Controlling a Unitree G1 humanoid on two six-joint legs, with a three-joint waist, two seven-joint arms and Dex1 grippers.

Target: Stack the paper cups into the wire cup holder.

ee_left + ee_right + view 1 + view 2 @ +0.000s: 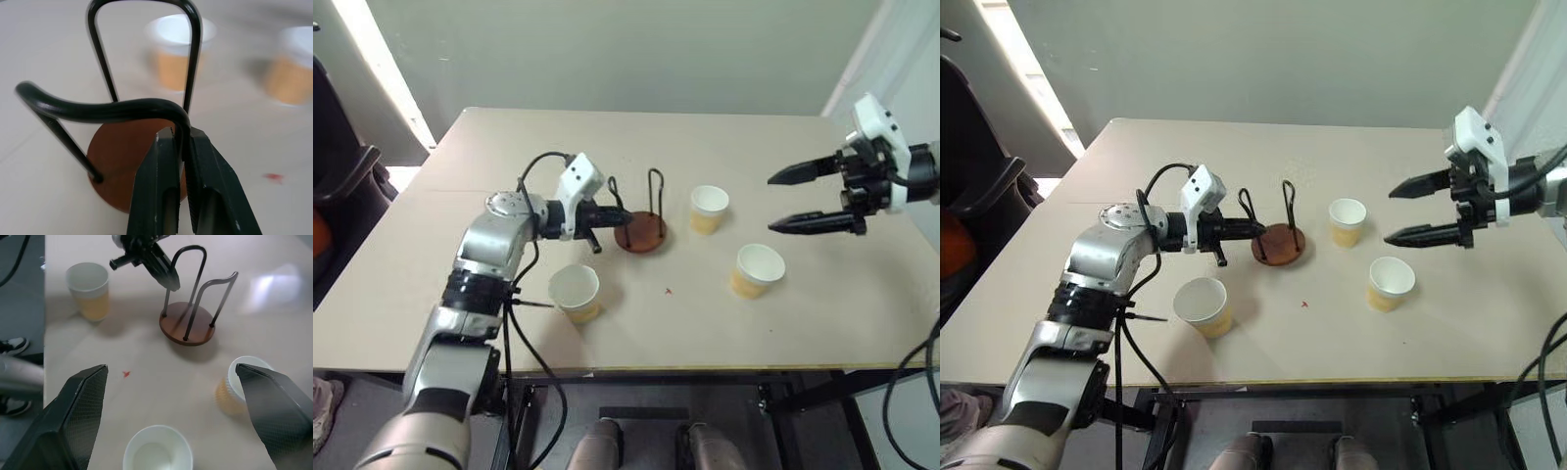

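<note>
Left end effector (182, 147) is clenched on the cup holder (640, 233) wire mid-counter; I'd steady it while my released right end effector (785, 201) takes the near-right cup (757, 269).

The left arm (475, 284) was built of rounded silver segments joined by black rings, with thin black cables looping along it. Its wrist carried a white angular housing with small dark dots. The right arm (901, 166) ended in a similar white housing over black fittings. Both grippers bore long, tapered black fingers (73, 416) with cross-hatched inner pads.
</note>
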